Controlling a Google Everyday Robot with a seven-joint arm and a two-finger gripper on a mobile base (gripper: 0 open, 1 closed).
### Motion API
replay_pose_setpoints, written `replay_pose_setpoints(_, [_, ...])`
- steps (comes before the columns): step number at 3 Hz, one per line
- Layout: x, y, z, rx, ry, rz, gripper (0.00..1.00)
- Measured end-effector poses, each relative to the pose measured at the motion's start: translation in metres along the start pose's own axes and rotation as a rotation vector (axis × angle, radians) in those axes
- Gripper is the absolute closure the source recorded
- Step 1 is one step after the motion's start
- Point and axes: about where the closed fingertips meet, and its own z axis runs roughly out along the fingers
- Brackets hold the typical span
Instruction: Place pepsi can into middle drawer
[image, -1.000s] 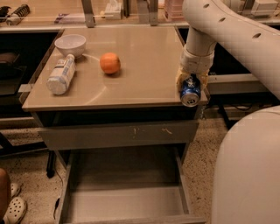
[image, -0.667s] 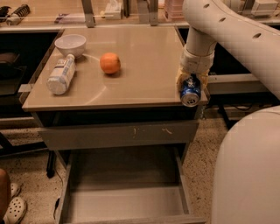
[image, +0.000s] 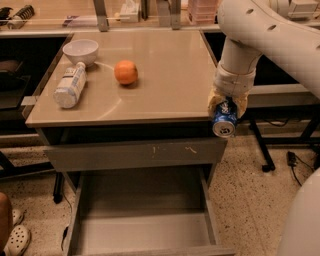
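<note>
The carrying step is in hand: the two-finger gripper (image: 226, 106), right of centre beside the edge of the beige tabletop (image: 165, 75), is clamped on the small blue aluminium pepsi can (image: 223, 123). Next, I judge, it should swing down-left over the wide, shallow grey metal middle drawer (image: 145, 227), open at bottom centre, then release. No writing is legible.

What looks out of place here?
The white-labelled plastic bottle lies toppled on its side beside the white bowl. Right of the beige table, the gripper has jaws shut on a small blue pepsi can.
</note>
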Motion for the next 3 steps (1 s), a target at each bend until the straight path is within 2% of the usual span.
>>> replay_pose_setpoints(2, [0.005, 0.001, 0.000, -0.007, 0.010, -0.002, 1.00])
replay_pose_setpoints(3, [0.038, 0.008, 0.000, -0.070, 0.050, 0.002, 1.00])
